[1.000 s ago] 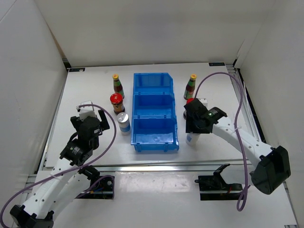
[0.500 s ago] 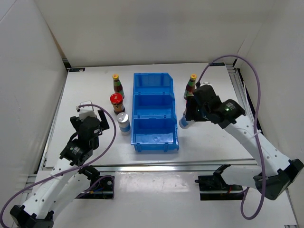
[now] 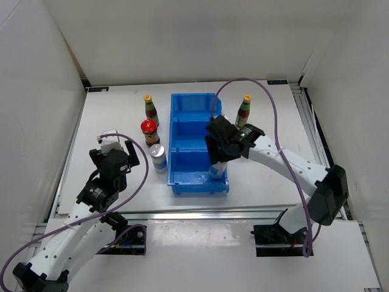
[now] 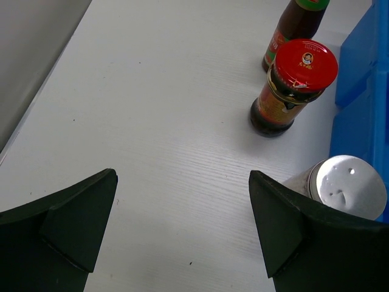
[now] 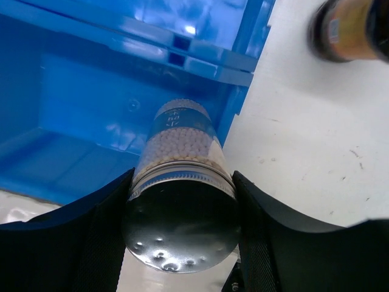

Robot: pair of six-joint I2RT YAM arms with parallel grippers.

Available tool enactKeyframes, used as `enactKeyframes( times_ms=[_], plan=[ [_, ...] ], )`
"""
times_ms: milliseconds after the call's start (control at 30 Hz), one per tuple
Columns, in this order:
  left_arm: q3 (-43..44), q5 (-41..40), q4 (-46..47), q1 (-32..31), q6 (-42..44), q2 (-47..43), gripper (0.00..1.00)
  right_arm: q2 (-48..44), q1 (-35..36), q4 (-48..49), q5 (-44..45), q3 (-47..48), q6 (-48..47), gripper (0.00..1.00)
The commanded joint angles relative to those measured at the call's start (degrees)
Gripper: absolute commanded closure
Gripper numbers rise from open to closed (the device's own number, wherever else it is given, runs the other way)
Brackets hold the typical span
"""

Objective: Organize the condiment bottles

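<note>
My right gripper [image 5: 180,228] is clamped on 1 white shaker [image 5: 179,152], silver top nearest my wrist, base down in the near compartment of the blue bin [image 5: 73,91]; whether it touches the floor I cannot tell. 1 sauce bottle [image 5: 349,30] stands ahead-right. My left gripper [image 4: 182,234] hangs wide, holding nothing. A second shaker [image 4: 349,185] sits just beside its right finger, a red-lidded jar [image 4: 293,85] ahead, and another sauce bottle [image 4: 299,24] beyond.
</note>
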Motion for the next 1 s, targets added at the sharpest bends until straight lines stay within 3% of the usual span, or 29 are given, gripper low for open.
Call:
enactKeyframes(
  times_ms=[0, 200, 267, 367, 400, 433, 600, 800, 833, 967],
  plan=[
    [-0.1, -1.4, -0.2, -0.3, -0.5, -0.2, 0.0, -0.5, 0.0, 5.0, -1.2, -1.8, 1.4, 0.99],
    [-0.1, 1.3, -0.2, -0.3, 0.1, 0.9, 0.0, 2.2, 0.0, 9.1, -2.3, -6.1, 1.4, 0.87],
    [0.5, 3.6, -0.2, -0.3, 0.9, 1.4, 0.0, 2.8, 0.0, 9.9, -2.3, -6.1, 1.4, 0.73],
    [1.6, 6.9, -0.2, -0.3, 1.4, 1.9, 0.0, 4.0, 0.6, 9.9, -2.3, -5.2, 1.9, 0.37],
    [1.6, 7.5, -0.2, -0.3, 1.4, 1.9, 0.0, 4.0, 0.6, 9.4, -1.1, -5.1, 1.9, 0.15],
    [2.1, 9.1, -0.2, -0.3, 1.9, 1.9, 0.0, 4.0, 2.0, 8.5, 0.6, -3.7, 2.5, 0.0],
    [4.0, 16.1, -0.8, -0.3, 2.7, 2.5, 0.0, 1.3, 3.2, 0.6, 7.5, 5.2, 2.6, 0.0],
    [4.0, 16.4, 3.2, -0.3, 7.1, 1.9, 0.0, -5.9, 3.2, -11.9, 20.6, 20.5, 1.2, 0.0],
    [4.0, 16.9, 4.2, -0.3, 10.0, 1.9, 0.0, -8.9, 3.2, -13.1, 25.7, 20.5, 1.2, 0.0],
    [5.3, 22.8, 10.0, -0.3, 16.1, 2.7, 0.0, -20.3, 3.2, -14.6, 32.7, 15.6, 1.2, 0.0]
  ],
)
